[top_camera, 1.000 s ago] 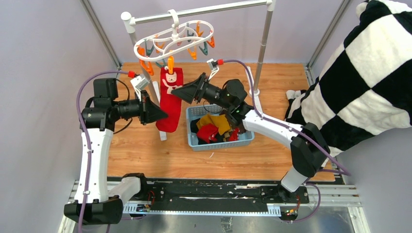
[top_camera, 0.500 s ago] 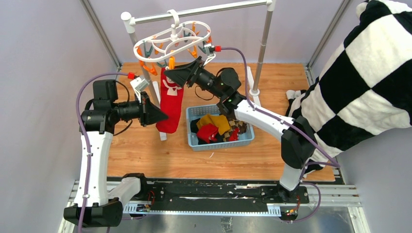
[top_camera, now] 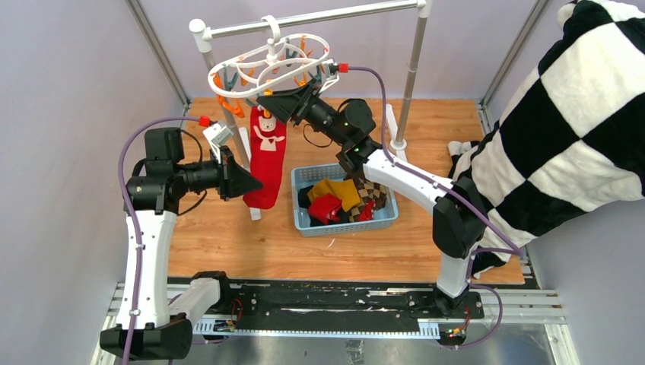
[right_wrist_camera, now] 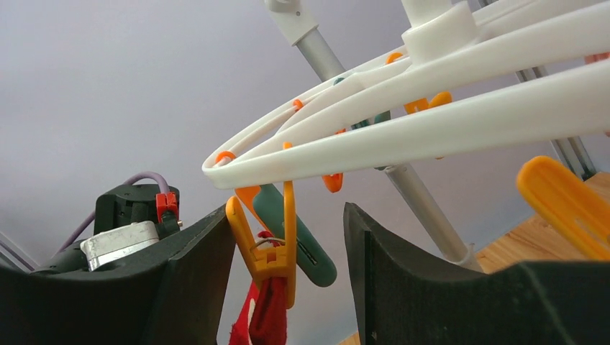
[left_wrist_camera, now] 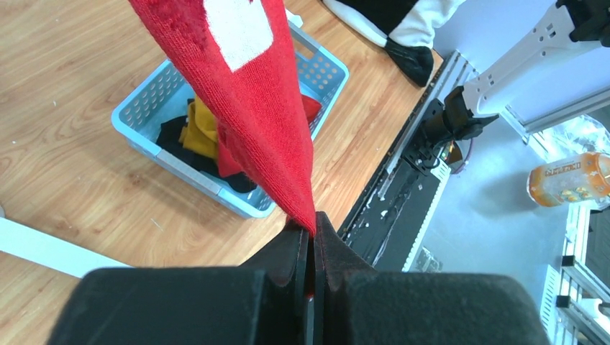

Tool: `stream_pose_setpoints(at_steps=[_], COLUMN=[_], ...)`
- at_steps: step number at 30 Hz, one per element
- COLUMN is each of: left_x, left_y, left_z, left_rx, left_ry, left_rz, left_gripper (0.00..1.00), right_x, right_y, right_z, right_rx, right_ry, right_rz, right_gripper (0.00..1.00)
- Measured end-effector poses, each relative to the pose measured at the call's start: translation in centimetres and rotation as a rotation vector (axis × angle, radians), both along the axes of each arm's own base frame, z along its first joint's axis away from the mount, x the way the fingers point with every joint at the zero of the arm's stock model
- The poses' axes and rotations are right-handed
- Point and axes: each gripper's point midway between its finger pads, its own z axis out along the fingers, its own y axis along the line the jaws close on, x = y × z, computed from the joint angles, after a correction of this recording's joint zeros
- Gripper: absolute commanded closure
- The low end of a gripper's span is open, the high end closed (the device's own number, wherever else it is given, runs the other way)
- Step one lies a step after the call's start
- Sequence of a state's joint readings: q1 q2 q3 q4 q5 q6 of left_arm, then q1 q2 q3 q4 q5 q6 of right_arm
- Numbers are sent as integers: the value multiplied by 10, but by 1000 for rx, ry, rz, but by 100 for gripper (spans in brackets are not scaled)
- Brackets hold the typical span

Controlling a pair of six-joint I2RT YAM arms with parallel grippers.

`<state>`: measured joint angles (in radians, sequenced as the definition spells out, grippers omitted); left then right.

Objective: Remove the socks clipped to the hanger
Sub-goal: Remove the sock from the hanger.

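Top external view: one red sock (top_camera: 266, 156) hangs pegged to the hanger (top_camera: 245, 67); other socks (top_camera: 338, 199) lie in the basket (top_camera: 346, 223) on the counter (top_camera: 228, 243). Left claw (left_wrist_camera: 311, 233) is clamped on its toe; right claw (right_wrist_camera: 288, 215) gapes around the orange peg (right_wrist_camera: 270, 251), not yet squeezing

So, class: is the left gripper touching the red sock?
Touching. The left wrist view shows the left gripper shut on the red sock, with the sock's lower tip pinched between its fingers.
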<state>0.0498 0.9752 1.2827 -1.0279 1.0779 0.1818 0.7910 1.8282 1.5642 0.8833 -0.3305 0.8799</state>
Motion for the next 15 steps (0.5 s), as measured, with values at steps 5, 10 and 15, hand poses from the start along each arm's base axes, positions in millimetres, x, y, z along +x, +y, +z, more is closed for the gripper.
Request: stream_pose_setpoints(at_steps=[5, 10, 15], left_x=[1, 2, 3], left_y=[1, 2, 3], left_z=[-1, -2, -3], left_rx=[3, 10, 20], left_ry=[2, 4, 5], left_rz=[5, 13, 25], left_gripper=[100, 100, 100], right_x=[1, 3, 4], right_y=[-3, -4, -4], right_z=[3, 7, 11], right_rx=[16, 30, 40], right_ry=[6, 12, 7], right_rz=[4, 8, 10], right_gripper=[63, 95, 100])
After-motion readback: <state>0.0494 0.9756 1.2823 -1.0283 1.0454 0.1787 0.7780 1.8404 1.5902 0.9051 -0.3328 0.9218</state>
